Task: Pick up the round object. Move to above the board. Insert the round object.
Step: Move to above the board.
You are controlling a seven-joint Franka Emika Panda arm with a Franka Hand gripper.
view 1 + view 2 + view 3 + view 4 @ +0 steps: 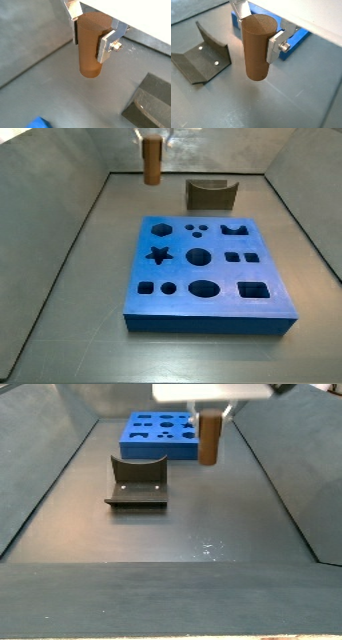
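The round object [90,47] is a tall orange-brown cylinder peg, upright and lifted off the floor. My gripper [91,31] is shut on its upper part, a silver finger [107,46] pressed on each side. The gripper [256,31] grips the peg [256,50] the same way in both wrist views. In a side view the peg [151,160] hangs above the floor beyond the board [207,271], near the back wall. The board is a thick blue slab with several shaped holes. In a side view the peg [210,438] hangs beside the board [160,434].
The dark L-shaped fixture [210,195] stands on the floor off to one side of the peg, and shows in a wrist view [201,60] and a side view [138,481]. Grey walls slope up around the floor. A blue board corner [39,123] shows in a wrist view.
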